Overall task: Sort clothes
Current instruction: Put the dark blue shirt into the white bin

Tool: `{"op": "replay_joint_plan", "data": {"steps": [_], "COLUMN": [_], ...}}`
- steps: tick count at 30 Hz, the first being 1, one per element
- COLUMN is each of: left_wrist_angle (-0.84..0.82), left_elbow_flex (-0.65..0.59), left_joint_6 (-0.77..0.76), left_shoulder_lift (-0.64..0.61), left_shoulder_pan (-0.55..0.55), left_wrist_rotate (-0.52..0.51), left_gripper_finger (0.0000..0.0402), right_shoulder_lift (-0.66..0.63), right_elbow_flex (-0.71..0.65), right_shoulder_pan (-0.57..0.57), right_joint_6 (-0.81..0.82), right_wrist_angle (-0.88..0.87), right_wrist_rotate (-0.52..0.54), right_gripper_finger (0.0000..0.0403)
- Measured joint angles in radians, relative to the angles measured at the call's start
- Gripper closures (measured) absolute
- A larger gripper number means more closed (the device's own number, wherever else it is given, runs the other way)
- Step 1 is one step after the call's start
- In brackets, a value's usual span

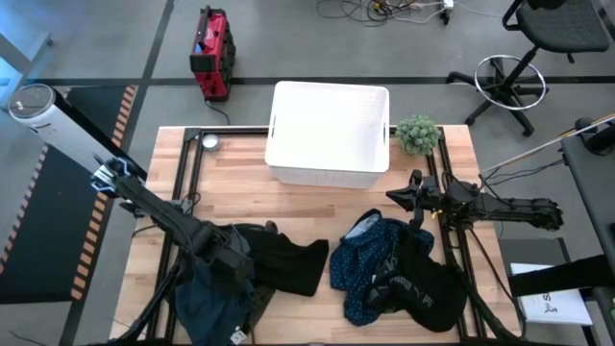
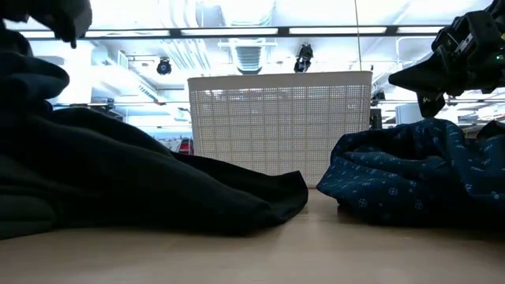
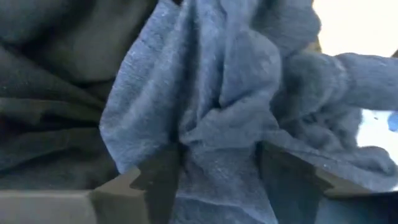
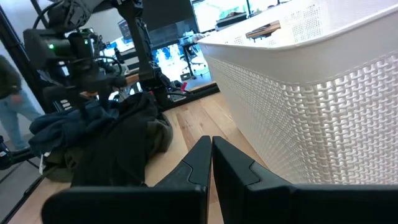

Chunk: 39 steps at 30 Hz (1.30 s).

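At the table's near left, a blue-grey garment (image 1: 205, 303) lies bunched on a pile with a black piece (image 1: 288, 264) and dark olive-grey cloth (image 3: 50, 93). My left gripper (image 1: 233, 261) points down into this pile, open, with a ridge of the blue-grey garment (image 3: 217, 93) between its fingers. At the near right lie a navy patterned piece (image 1: 365, 264) and another black piece (image 1: 428, 293), both resting on the tabletop. My right gripper (image 1: 394, 195) hangs level above the table's right side, shut and holding nothing. My left gripper comes at the blue-grey garment from above, pointing steeply down. Its two fingers (image 3: 155, 183) stand on either side of a bunched fold (image 3: 217, 149), which fills the gap between them. The cloth is gathered in several layers and lies slack on the pile.
A white lattice basket (image 1: 329, 135) stands at the far middle of the table, with a small green plant (image 1: 418, 135) to its right and a round metal item (image 1: 209, 142) to its left. A red device (image 1: 211, 53) sits on the floor beyond. A person (image 4: 9, 93) stands off to the side.
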Motion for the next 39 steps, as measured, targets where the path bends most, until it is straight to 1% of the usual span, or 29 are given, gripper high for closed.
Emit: {"op": "replay_joint_plan", "data": {"steps": [3,7,10,12,16,19,23,28,33,37,39], "left_wrist_angle": [0.0,0.007,0.023,0.038,0.043,0.043,0.044,0.042,0.042,0.043,0.042], "left_elbow_flex": [0.0,0.0,-0.001,-0.002,0.024,0.052,0.093,0.159,0.246,0.303,0.319], "left_joint_6": [-0.009,-0.01,0.002,0.004,0.006,-0.004,-0.048,-0.077,-0.078,-0.019,0.016], "left_shoulder_lift": [0.037,0.067,0.065,0.052,0.004,-0.044,-0.11,-0.173,-0.202,-0.21,-0.21], "left_shoulder_pan": [0.0,0.0,0.0,0.0,0.0,0.004,0.012,0.026,0.057,0.097,0.127], "left_wrist_rotate": [0.0,0.002,0.013,0.03,0.049,0.051,0.027,-0.081,-0.236,-0.345,-0.373], "left_gripper_finger": [0.0253,0.0317,0.0371,0.039,0.0387,0.0395,0.0397,0.0399,0.0399,0.04,0.04], "right_shoulder_lift": [0.0,0.0,0.0,0.0,0.0,0.0,0.0,0.0,0.0,0.0,0.0], "right_elbow_flex": [0.0,0.0,0.0,0.0,0.0,0.0,0.0,0.0,0.0,0.0,0.0], "right_shoulder_pan": [0.0,0.0,0.0,0.0,0.0,0.0,0.0,0.0,0.0,0.0,0.0], "right_joint_6": [0.0,0.0,0.0,0.0,0.0,0.0,0.0,0.0,0.0,0.0,0.0], "right_wrist_angle": [0.0,0.0,0.0,0.0,0.0,0.0,0.0,0.0,0.0,0.0,0.0], "right_wrist_rotate": [0.0,0.0,0.0,0.0,0.0,0.0,0.0,0.0,0.0,0.0,0.0], "right_gripper_finger": [0.0403,0.0403,0.0403,0.0403,0.0403,0.0403,0.0403,0.0403,0.0403,0.0403,0.0403]}}
